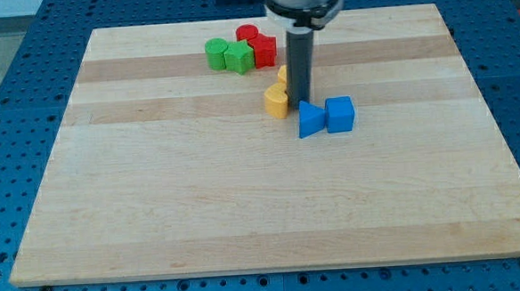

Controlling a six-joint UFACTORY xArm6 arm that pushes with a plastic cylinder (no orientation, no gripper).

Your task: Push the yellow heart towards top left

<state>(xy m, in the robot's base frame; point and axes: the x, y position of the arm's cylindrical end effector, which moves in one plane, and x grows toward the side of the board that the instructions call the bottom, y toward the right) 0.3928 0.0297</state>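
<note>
Yellow heart [276, 100]: resting on the wooden board [245, 209], just beside my tip on the view's left, touching or nearly so; contact cannot be told.
Tip [301, 101]: lower end of the dark rod [300, 68], set down between the heart and the blue pair, just above the blue triangle in the view.
Jaws: none on this rod, so neither released, clenched nor grasping; only a straight end standing upright.
Second yellow block [283, 73]: largely hidden behind the rod, toward the view's top from the tip; shape cannot be made out.
Blue triangle [309, 119]: directly below the tip in the view, close against it.
Blue cube [339, 114]: to the view's right of the triangle, touching it or just beside.
Green blocks [228, 54]: two side by side, well up and left of the tip.
Red blocks [256, 44]: two, a round one behind and a blockier one in front, adjoining the green pair on the view's right, up and left of the tip.
</note>
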